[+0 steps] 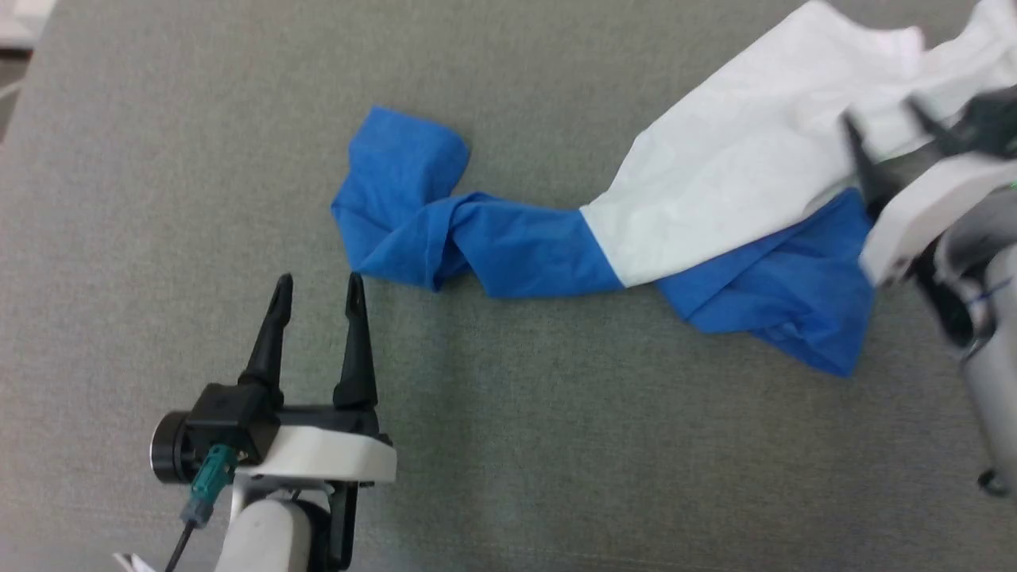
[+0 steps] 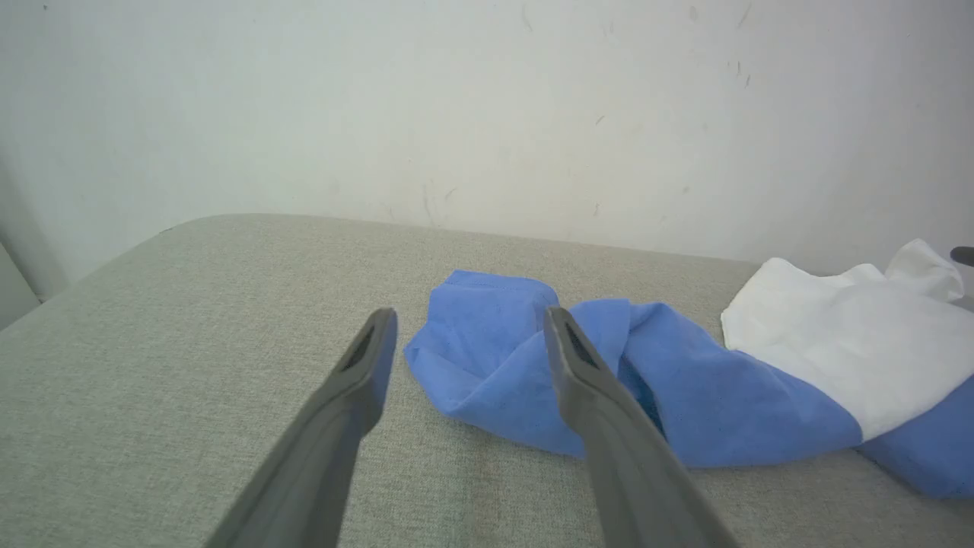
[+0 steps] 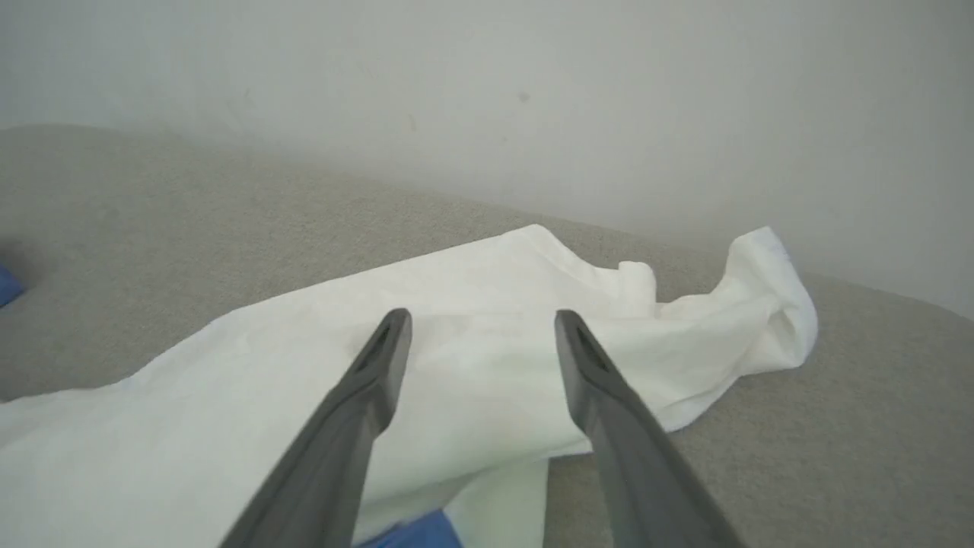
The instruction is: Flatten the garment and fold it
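The garment point(image 1: 715, 191) lies rumpled across the grey table, its white body running to the upper right and a twisted royal-blue part point(image 1: 445, 230) trailing left. More blue cloth bunches at the lower right point(image 1: 786, 294). My left gripper point(image 1: 319, 287) is open, just below and left of the blue end, not touching it; from the left wrist the blue fold point(image 2: 494, 350) sits beyond the gripper point(image 2: 468, 323). My right gripper point(image 1: 886, 119) is open above the white cloth at the right edge, blurred. In the right wrist view its gripper point(image 3: 483, 323) hovers over the white cloth point(image 3: 487, 365), holding nothing.
The grey fabric-covered table point(image 1: 556, 445) stretches wide in front and to the left of the garment. A pale wall point(image 2: 487, 106) rises behind the table's far edge. A light object point(image 1: 20, 24) pokes in at the top left corner.
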Robot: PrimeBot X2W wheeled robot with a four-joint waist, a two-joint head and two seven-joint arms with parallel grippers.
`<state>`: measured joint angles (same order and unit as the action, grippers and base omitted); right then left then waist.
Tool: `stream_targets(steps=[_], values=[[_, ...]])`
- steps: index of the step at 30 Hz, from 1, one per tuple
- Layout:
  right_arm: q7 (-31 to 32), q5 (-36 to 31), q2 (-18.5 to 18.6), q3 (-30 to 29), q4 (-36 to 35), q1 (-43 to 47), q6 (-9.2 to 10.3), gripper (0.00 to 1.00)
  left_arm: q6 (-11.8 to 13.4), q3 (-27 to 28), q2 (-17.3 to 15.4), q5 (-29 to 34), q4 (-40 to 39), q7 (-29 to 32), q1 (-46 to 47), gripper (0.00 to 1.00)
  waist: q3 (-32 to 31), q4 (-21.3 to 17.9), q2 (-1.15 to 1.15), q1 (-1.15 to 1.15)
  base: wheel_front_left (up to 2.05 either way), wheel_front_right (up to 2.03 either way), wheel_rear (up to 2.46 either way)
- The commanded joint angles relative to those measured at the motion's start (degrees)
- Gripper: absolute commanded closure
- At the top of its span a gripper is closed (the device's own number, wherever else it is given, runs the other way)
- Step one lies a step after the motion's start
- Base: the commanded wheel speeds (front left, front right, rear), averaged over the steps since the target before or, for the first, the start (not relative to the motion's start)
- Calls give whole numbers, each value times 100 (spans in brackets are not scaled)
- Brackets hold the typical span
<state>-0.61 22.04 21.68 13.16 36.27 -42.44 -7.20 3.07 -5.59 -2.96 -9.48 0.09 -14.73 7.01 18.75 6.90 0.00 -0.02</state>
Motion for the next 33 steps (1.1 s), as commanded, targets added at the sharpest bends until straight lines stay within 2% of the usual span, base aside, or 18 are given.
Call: stream_targets(steps=[1, 3, 4, 8, 13, 18, 25, 29, 30, 31, 32, 33], values=[[352, 199, 96, 224, -452, 339, -29, 0, 0, 38, 8, 33, 17, -27, -109, 0, -720, -294, 0, 2, 0, 0, 0], [924, 438, 213, 531, -1144, 759, -29, 0, 1, 51, 8, 28, 26, -27, -205, 0, -819, -294, 0, 2, 0, 0, 0], [924, 438, 213, 531, -1144, 759, -29, 0, 1, 51, 8, 28, 26, -27, -205, 0, -819, -294, 0, 2, 0, 0, 0], [1929, 759, 380, 910, -2321, 1402, -29, 0, 4, 53, 8, 1, 32, -27, -328, 0, -913, -282, 0, 2, 0, 0, 0], [2781, 821, 360, 1251, -2920, 1733, -29, 0, 10, 10, 8, -48, 50, -27, -344, 0, -843, -234, 0, 2, 0, 0, 0], [3171, 759, 260, 1555, -2613, 1571, -29, 0, 27, -111, 8, -112, 53, -27, -195, 0, -595, -141, 0, 2, 0, 0, 0], [3135, 613, 176, 1708, -1615, 1194, -29, 0, 67, -280, 8, -188, 77, -27, 47, 0, -227, -17, 0, 2, 0, 0, 0], [3334, 716, 136, 1831, -1105, 1156, -29, 0, 97, -298, 8, -211, 103, -27, 103, 0, -129, -22, 0, 2, 0, 0, 0], [3402, 782, 128, 1871, -1013, 1159, -29, 58, 102, -300, 8, -210, 113, -27, 108, 0, -122, -33, 0, 2, 0, 0, 0], [3443, 841, 125, 1912, -947, 1158, -29, 85, 107, -300, 8, -209, 119, -27, 111, 0, -118, -47, 0, 2, 0, 0, 0], [3460, 897, 122, 1951, -906, 1157, -29, 100, 113, -297, 8, -208, 128, -27, 112, 0, -124, -66, 0, 2, 0, 0, 0], [3446, 951, 117, 1983, -882, 1155, -29, 100, 118, -291, 8, -205, 141, -27, 109, 0, -144, -88, 0, 2, 0, 0, 0]])
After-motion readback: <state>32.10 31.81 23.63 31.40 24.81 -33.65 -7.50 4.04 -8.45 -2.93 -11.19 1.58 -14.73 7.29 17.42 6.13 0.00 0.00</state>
